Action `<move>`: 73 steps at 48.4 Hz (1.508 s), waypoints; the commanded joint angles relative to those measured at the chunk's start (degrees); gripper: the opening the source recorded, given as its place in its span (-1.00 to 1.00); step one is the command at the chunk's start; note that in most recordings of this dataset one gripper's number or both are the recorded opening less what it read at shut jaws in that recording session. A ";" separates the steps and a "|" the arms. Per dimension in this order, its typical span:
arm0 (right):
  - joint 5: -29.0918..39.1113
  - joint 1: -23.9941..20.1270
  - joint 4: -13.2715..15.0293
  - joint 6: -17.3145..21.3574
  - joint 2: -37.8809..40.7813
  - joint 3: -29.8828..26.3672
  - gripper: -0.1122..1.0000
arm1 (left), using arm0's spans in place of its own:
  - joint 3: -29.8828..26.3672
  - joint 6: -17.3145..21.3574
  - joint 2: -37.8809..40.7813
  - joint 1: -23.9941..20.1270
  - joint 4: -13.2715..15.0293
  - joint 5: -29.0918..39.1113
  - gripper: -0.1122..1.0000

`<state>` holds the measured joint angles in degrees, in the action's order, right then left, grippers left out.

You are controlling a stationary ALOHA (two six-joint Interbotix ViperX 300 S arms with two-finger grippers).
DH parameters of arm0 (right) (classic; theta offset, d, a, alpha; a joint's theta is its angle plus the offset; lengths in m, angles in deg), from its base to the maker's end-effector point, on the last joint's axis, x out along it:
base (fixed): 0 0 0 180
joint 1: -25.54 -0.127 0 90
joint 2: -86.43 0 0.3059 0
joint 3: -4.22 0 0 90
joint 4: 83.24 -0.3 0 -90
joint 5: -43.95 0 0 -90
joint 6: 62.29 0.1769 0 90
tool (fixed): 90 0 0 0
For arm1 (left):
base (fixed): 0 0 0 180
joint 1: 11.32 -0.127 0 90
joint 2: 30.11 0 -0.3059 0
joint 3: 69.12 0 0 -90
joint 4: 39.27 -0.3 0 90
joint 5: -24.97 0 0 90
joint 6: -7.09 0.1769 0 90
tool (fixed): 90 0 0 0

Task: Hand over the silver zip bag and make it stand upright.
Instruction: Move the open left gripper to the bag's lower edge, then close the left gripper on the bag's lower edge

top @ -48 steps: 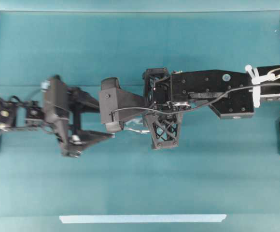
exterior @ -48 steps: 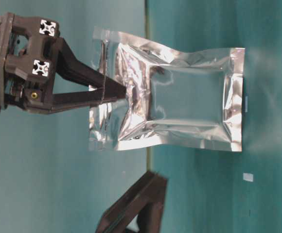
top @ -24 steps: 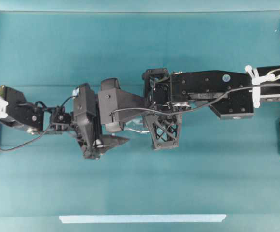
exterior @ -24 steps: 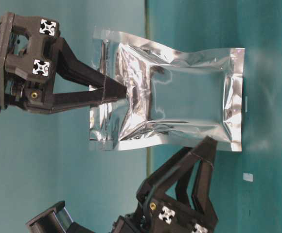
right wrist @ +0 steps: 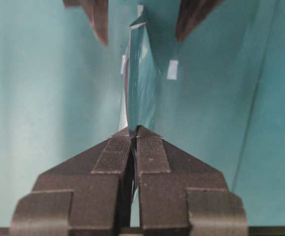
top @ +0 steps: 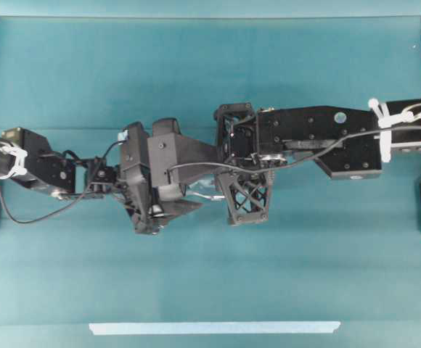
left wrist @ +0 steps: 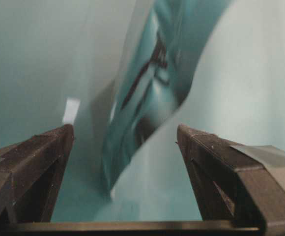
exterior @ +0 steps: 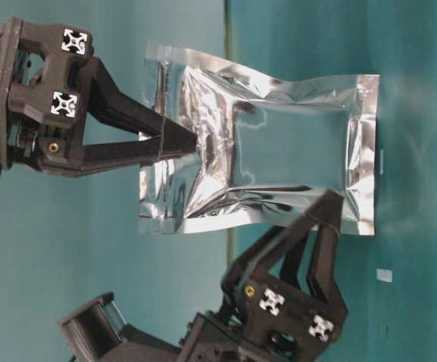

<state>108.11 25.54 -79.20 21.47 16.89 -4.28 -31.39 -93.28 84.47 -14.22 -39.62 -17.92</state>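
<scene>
Right hand [right wrist: 133, 135] is clamped on the silver zip bag [exterior: 279, 162], fingers pressed together on one short end of it; in the right wrist view the pouch runs edge-on straight out from the fingertips. Bag is off the surface [top: 210, 72], carried in the air between the two hands.

Left hand [left wrist: 125, 135] is spread wide, one finger either side of the bag's far end. In the left wrist view the foil sits in the gap between the fingers [left wrist: 206, 162], no contact visible on either side. Table-level view shows the same: left hand [exterior: 331, 207] fingertips at the bag's long edge near the end away from the right hand [exterior: 192, 143], one finger crossing in front of the foil.

Overhead view: bag almost entirely hidden under the arms, left hand [top: 174, 210] tucked under the right arm's wrist.

Small white scrap [exterior: 384, 275] lies on the surface beyond the left hand's fingertips. Long pale tape strip [top: 214, 328] on the surface, well apart from both hands.
</scene>
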 commanded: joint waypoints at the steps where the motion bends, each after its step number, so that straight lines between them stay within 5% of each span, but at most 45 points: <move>1: -0.18 -0.18 -0.09 0.53 -0.53 -0.18 -0.79 | -1.76 0.09 0.09 0.00 -0.09 -0.53 0.86; 22: -0.44 -0.18 -0.09 0.79 -0.44 -0.09 -0.79 | -7.38 0.09 5.10 -0.26 -0.09 -0.26 0.85; 37: -0.44 -0.18 -0.09 0.79 -0.35 -0.09 -0.79 | -6.50 -0.18 4.92 -0.44 0.00 -0.18 0.80; 42: -0.44 -0.18 -0.09 0.79 -0.44 -0.18 -0.79 | -6.50 0.00 4.92 -0.35 -0.09 0.09 0.59; 51: -0.53 -0.18 -0.09 0.79 -0.44 -0.09 -0.79 | -6.15 0.79 5.01 -0.35 -0.09 0.18 -0.24; 73: -0.70 -0.26 -0.18 0.53 -0.35 0.26 -0.79 | -6.15 2.72 5.01 -0.35 -0.09 2.90 -0.25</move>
<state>107.59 25.63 -79.20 21.73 16.89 -3.84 -37.01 -91.00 89.75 -14.48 -39.79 -15.99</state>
